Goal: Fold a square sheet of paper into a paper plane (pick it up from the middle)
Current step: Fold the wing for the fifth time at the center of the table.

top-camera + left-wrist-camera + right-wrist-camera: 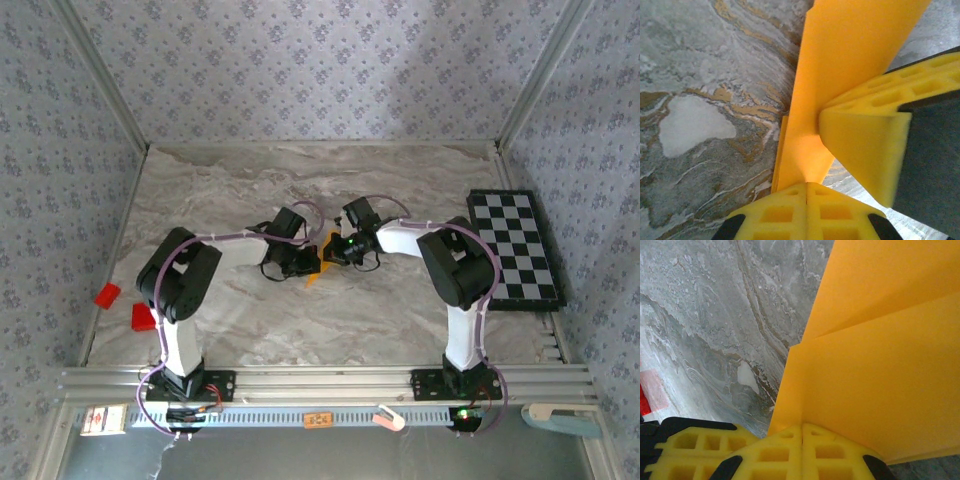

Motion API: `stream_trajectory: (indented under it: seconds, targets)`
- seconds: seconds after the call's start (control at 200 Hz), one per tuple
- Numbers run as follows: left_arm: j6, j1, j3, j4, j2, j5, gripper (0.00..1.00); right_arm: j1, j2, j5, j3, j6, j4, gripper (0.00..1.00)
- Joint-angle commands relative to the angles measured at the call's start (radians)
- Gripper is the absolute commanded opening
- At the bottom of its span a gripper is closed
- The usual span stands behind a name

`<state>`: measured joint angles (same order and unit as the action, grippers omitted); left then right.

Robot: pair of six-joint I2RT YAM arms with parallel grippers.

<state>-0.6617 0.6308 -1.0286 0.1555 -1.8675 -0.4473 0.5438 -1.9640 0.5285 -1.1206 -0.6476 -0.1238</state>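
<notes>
The sheet of paper (314, 275) is orange-yellow, folded into overlapping layers, and held off the marble table at its centre between both grippers. My left gripper (310, 260) is shut on the paper's left side. In the left wrist view its yellow fingertips (807, 192) press together on the paper (850, 55), which rises away from them. My right gripper (331, 252) is shut on the other side. In the right wrist view its gripper (801, 434) pinches a corner of the layered paper (880, 365), which shows a diagonal crease. The arms hide the paper's full outline.
A black-and-white checkerboard (515, 245) lies at the right edge of the table. Two red blocks (107, 294) (143, 316) sit at the left edge; one red block (649, 390) also shows in the right wrist view. Patterned walls enclose the table (250, 190).
</notes>
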Motion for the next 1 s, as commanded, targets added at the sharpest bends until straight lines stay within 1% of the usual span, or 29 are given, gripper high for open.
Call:
stream_trajectory:
  seconds: [0.0,0.11,0.13,0.24,0.35,0.435,0.805,0.994]
  targets:
    - [-0.019,0.007,-0.007,0.051,-0.023,0.05,0.0,0.0,-0.025,-0.044,0.03,0.001,-0.076,0.0]
    - [-0.026,0.008,-0.004,0.094,-0.04,0.069,0.0,-0.02,-0.002,-0.052,0.026,0.011,-0.06,0.0]
    - [-0.026,0.008,-0.004,0.1,-0.041,0.071,0.0,-0.027,0.002,-0.053,0.024,0.047,-0.06,0.0]
    - [-0.026,0.011,-0.002,0.128,-0.051,0.081,0.0,-0.067,0.031,-0.059,0.023,0.1,-0.057,0.0]
    - [-0.025,0.012,-0.006,0.136,-0.059,0.078,0.0,-0.099,0.053,-0.057,0.004,0.137,-0.068,0.0]
    - [-0.021,0.016,-0.014,0.14,-0.062,0.078,0.0,-0.105,0.06,-0.076,-0.015,0.158,-0.093,0.0]
    - [-0.016,0.02,-0.032,0.16,-0.069,0.078,0.0,-0.034,0.065,-0.067,-0.02,0.154,-0.085,0.0]
    - [-0.018,0.019,-0.034,0.16,-0.073,0.081,0.0,0.005,0.02,-0.056,-0.04,0.137,-0.083,0.0]
